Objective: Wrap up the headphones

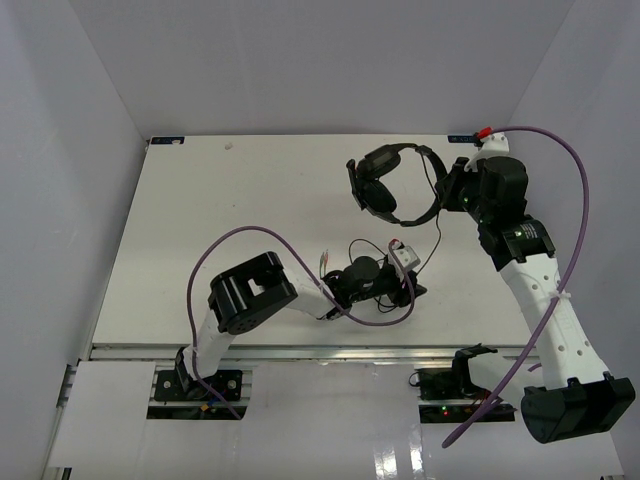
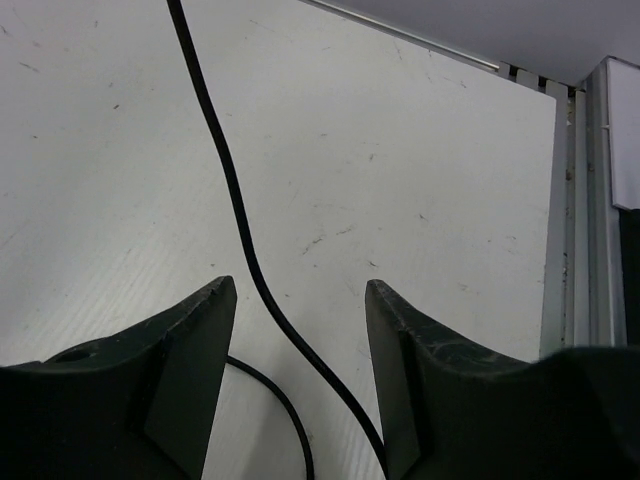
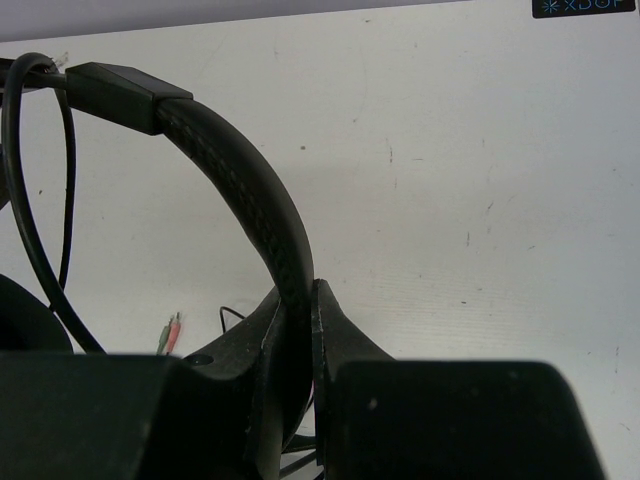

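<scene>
The black headphones (image 1: 380, 190) hang above the far right of the table, earcups to the left. My right gripper (image 1: 447, 195) is shut on their arched headband (image 3: 240, 170); in the right wrist view the band runs straight down between the closed fingers (image 3: 345, 335). The thin black cord (image 1: 438, 235) drops from the headset toward my left gripper (image 1: 408, 288), low over the table's middle front. In the left wrist view that gripper (image 2: 300, 300) is open and the cord (image 2: 230, 190) passes loosely between its fingers, untouched. The reddish and green plugs (image 1: 325, 262) lie on the table (image 1: 200, 200).
Thick purple cables (image 1: 240, 235) loop over the left arm and along the right arm (image 1: 575, 200). White walls close in the table on three sides. The table's metal front rail (image 1: 300, 350) runs just ahead of the arm bases.
</scene>
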